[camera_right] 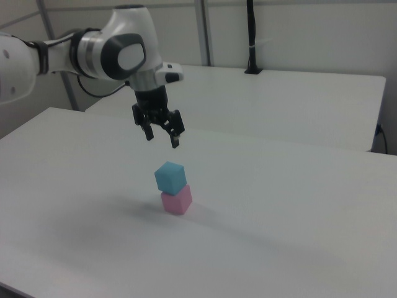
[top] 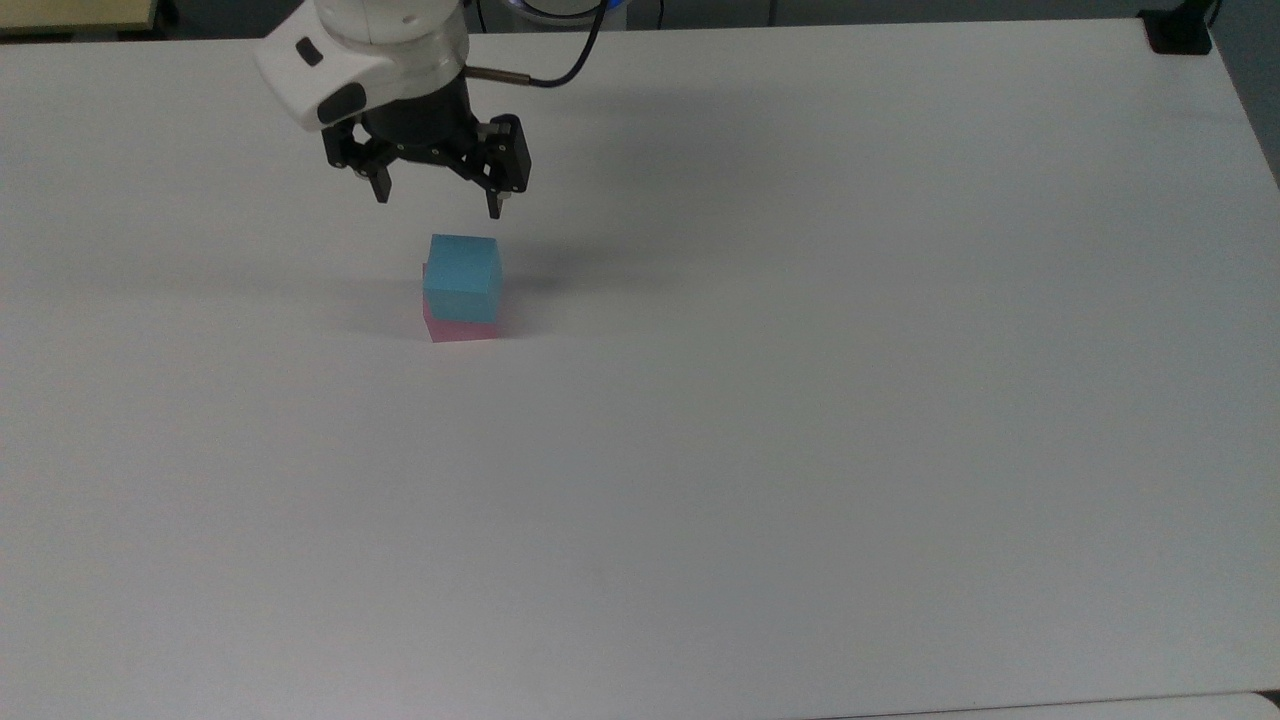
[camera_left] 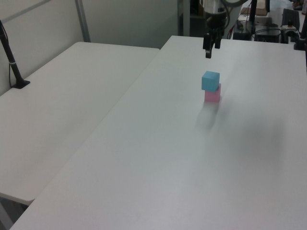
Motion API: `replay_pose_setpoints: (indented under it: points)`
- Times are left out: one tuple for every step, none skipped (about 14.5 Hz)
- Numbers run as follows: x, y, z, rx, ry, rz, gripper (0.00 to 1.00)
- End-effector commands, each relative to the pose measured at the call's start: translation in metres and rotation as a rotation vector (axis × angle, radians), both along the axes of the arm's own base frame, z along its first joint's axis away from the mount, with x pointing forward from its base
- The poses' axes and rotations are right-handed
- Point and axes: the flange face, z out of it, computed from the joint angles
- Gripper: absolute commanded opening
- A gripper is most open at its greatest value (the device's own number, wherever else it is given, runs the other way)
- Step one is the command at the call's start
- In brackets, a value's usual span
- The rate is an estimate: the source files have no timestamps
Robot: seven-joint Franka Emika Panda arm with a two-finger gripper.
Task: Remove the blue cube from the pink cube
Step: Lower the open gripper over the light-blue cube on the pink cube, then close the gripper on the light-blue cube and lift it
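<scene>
The blue cube (top: 463, 277) (camera_left: 210, 80) (camera_right: 170, 176) rests on top of the pink cube (top: 462, 332) (camera_left: 212, 94) (camera_right: 177, 200) on the white table (top: 800, 400); in the top view only a strip of pink shows below the blue. My gripper (top: 438, 205) (camera_left: 207, 52) (camera_right: 162, 140) hangs open in the air, fingers pointing down, with nothing between them. In the right view it is above the stack and a little to the right view's left, well apart from the blue cube. The top view puts the fingertips just beyond the blue cube's far edge.
A second white table (camera_left: 62, 110) adjoins in the left view's left, with a black post (camera_left: 12, 62) on it. A black clamp (top: 1178, 30) sits at the top view's far right corner. A black pole (camera_right: 251, 37) stands on the rear table in the right view.
</scene>
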Motion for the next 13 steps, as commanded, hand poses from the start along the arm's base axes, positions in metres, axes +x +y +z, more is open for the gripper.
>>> replay_pose_setpoints:
  points:
    - [0.006,0.004,-0.041,-0.001,0.033,0.006,1.0]
    - [0.01,0.004,-0.062,-0.007,0.05,0.012,1.0]
    - [0.013,0.005,-0.08,-0.02,0.059,0.019,1.0]
    - [0.015,0.003,-0.101,-0.051,0.075,0.031,1.0]
    - [0.014,0.003,-0.12,-0.074,0.094,0.045,1.0]
    - [0.013,0.003,-0.125,-0.079,0.094,0.049,1.0]
    - [0.012,0.003,-0.129,-0.08,0.095,0.05,0.91]
    - [0.012,0.008,-0.128,-0.08,0.094,0.058,0.73]
    - [0.012,0.013,-0.124,-0.079,0.092,0.063,0.42]
    - [0.012,0.014,-0.12,-0.076,0.089,0.058,0.33]
    - [0.012,0.019,-0.114,-0.072,0.078,0.057,0.33]
    - [0.011,0.024,-0.103,-0.065,0.068,0.058,0.33]
    - [0.01,0.03,-0.093,-0.059,0.063,0.064,0.33]
